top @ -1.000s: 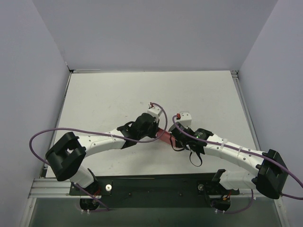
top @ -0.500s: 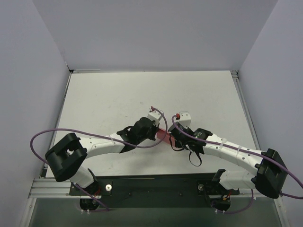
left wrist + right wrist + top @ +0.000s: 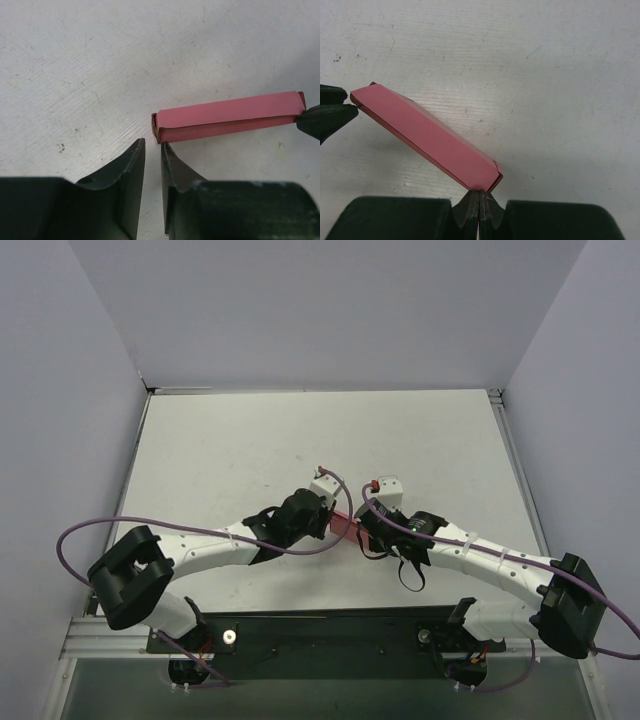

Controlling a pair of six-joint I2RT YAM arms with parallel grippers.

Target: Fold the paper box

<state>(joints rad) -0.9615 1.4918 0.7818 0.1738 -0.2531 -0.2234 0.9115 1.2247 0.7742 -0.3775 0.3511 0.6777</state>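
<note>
Two grippers meet near the middle of the table (image 3: 230, 440), and you have the paper box (image 3: 346, 527) between them, raised off the white surface.

Your right gripper (image 3: 362, 537) is clamped tight on one end of the box. In the right wrist view its fingers (image 3: 470, 207) are pressed together with no gap showing, pinching the near corner of the pink card. From there the paper box (image 3: 425, 135) runs up and to the left as a long, narrow, flattened strip, with one broad pink face toward the camera and a darker edge along its lower side. It casts a soft shadow on the table below.

Your left gripper (image 3: 330, 515) holds nothing. In the left wrist view its two dark fingers (image 3: 127, 170) stand a narrow slit apart. The end of the paper box (image 3: 227, 117) lies just beyond their tips, not between them. That end shows a small folded lip and a thin brown card edge. The strip stretches away to the right, where the dark tip of the right gripper (image 3: 310, 122) meets its far end at the picture's edge.

From the right wrist camera you see the left gripper (image 3: 335, 106) at the left edge of the picture, right at the far corner of the box. You cannot tell from that view whether it touches the card.

From above, both arms reach inward from their bases, and only a short stretch of pink shows between the two black gripper heads.
</note>
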